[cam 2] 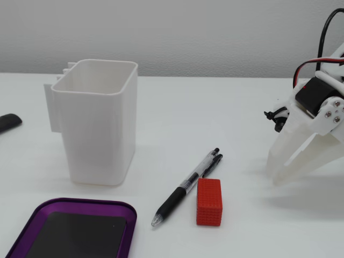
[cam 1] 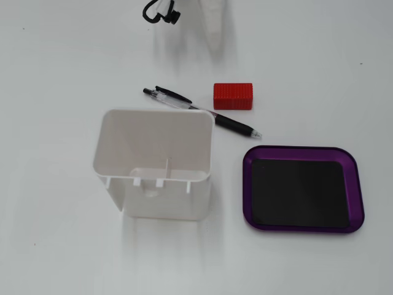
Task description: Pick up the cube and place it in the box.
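Note:
The red ribbed cube (cam 1: 233, 96) lies on the white table, right beside a pen; it also shows in the other fixed view (cam 2: 209, 201). The purple box (cam 1: 248, 184) with a black floor sits empty, away from the cube, and shows at the bottom left of the side-on fixed view (cam 2: 86, 202). My white gripper (cam 2: 275, 177) hangs tip-down just above the table, to the right of the cube and well clear of it. Its fingers meet at the tips and hold nothing. In the top-down fixed view the gripper (cam 1: 216, 49) is at the top edge, beyond the cube.
A black and clear pen (cam 1: 202, 112) lies diagonally between the cube and a tall white open container (cam 1: 156, 163), seen also side-on (cam 2: 97, 129). A dark object (cam 2: 8, 122) lies at the left edge.

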Motion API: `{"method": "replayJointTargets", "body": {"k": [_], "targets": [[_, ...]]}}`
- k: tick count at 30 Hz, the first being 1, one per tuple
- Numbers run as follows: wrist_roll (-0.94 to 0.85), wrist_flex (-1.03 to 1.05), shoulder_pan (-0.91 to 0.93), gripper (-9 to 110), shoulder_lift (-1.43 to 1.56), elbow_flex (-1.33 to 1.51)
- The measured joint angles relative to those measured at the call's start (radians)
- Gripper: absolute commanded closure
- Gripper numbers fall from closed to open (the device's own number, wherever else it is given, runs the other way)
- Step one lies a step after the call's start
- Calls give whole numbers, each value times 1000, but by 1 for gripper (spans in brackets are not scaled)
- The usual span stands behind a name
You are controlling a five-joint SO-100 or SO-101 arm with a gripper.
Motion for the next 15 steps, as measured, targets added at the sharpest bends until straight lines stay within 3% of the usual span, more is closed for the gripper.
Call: {"method": "replayJointTargets", "body": {"k": [6,15], "targets": [[146,0,0,102,0,0],[176,0,0,102,0,0]]}}
